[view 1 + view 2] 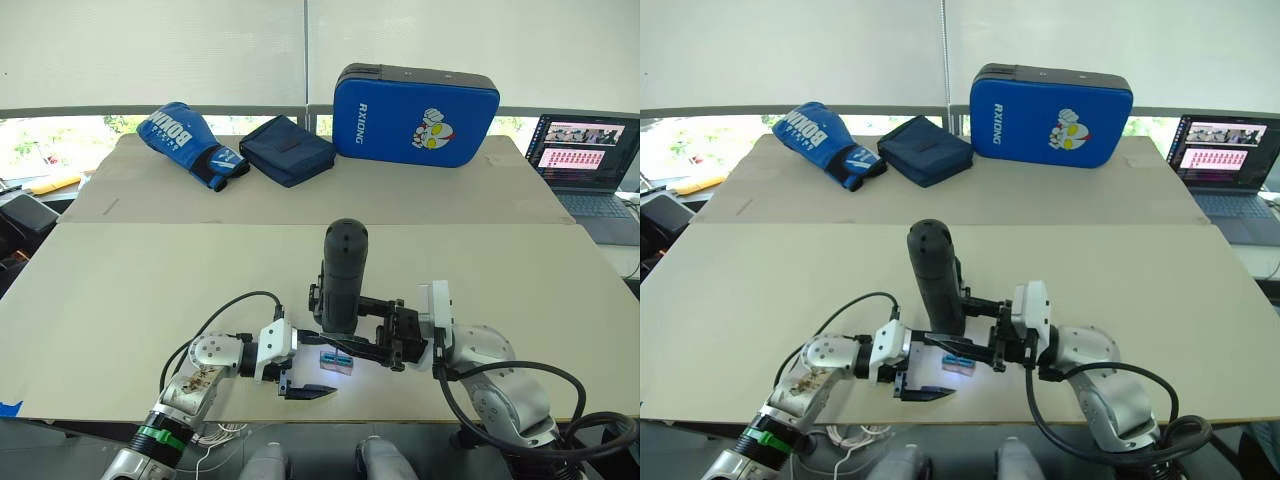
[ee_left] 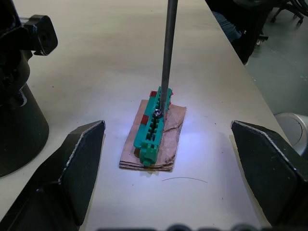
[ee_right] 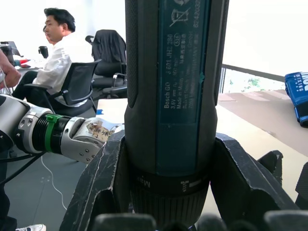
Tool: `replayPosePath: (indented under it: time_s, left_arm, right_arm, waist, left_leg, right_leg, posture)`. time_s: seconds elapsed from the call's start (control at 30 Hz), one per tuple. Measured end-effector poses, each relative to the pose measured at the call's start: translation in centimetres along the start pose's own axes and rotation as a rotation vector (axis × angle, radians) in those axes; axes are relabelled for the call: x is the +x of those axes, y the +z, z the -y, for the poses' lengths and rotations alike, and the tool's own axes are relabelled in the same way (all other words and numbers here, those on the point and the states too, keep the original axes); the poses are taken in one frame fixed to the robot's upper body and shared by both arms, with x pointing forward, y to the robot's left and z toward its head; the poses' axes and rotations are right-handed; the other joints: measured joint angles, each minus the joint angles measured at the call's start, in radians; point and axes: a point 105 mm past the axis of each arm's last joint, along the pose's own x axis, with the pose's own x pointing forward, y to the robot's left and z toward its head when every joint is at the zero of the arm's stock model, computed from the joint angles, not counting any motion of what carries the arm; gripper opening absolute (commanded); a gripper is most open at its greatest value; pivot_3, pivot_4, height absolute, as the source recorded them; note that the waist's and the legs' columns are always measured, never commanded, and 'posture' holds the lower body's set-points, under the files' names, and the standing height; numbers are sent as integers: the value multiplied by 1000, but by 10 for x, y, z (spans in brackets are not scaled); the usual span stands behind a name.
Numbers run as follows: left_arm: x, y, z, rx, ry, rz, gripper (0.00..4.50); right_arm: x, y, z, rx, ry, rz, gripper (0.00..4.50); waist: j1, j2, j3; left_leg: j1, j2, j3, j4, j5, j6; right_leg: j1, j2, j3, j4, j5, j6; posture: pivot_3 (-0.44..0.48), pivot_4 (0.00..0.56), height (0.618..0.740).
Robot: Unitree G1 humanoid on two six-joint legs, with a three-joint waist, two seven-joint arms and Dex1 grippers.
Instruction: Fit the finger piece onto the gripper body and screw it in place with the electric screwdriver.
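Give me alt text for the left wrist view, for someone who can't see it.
The electric screwdriver's thin metal bit stands upright on a green-topped block lying on the table. The left end effector hangs open around the block without touching it.

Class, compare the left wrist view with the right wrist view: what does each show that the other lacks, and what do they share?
Left wrist view alone: the thin metal bit coming down onto a green-topped block on the table, between the open left gripper fingers.
Right wrist view alone: the right gripper clamped round the tool's thick body, and a seated person behind.
Both: the electric screwdriver.
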Motion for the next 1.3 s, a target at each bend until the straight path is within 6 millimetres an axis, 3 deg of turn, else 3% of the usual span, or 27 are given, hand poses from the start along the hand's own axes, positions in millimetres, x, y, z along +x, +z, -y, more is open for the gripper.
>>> replayPosePath:
  time_s: [1.3]
  left_arm:
    - [1, 0, 0, -6, 17, 3, 4412]
  right_arm:
    - [-1, -1, 5, -4, -4, -12, 1905]
  waist:
    - [0, 0, 0]
  left_leg:
    - [0, 0, 0, 0, 0, 0]
  right_leg:
    - [0, 0, 0, 0, 0, 0]
  posture:
    - [0, 150, 740]
